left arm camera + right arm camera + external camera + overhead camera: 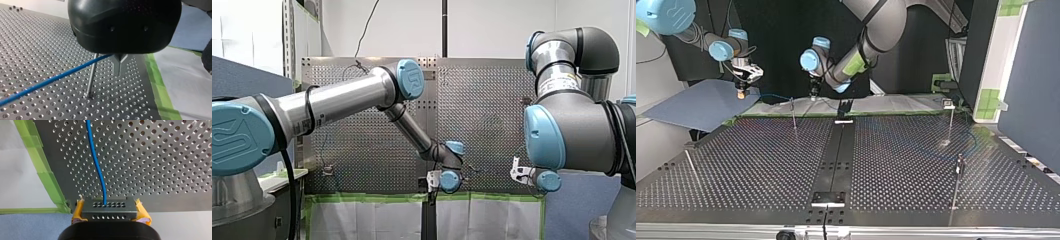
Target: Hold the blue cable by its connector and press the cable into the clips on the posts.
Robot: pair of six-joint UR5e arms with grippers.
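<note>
My right gripper (109,216) is shut, its yellow pads (78,211) clamping the grey perforated connector (109,208). The blue cable (96,162) leaves the connector and runs away over the perforated table. In the top view my right gripper (742,93) hangs over the table's far left edge, and the cable (770,95) stretches toward a thin post (794,114). My left gripper (119,65) has its metal fingers shut just beyond that post (91,78). The cable (50,81) passes the post's top and reaches the fingers; whether they pinch it is hidden.
More posts stand on the table: one with a clip (950,117) at the far right, one nearer (957,182), one at the left (692,167). A black rail (836,155) runs down the middle. Green tape (160,92) and a white sheet (187,82) line the edge.
</note>
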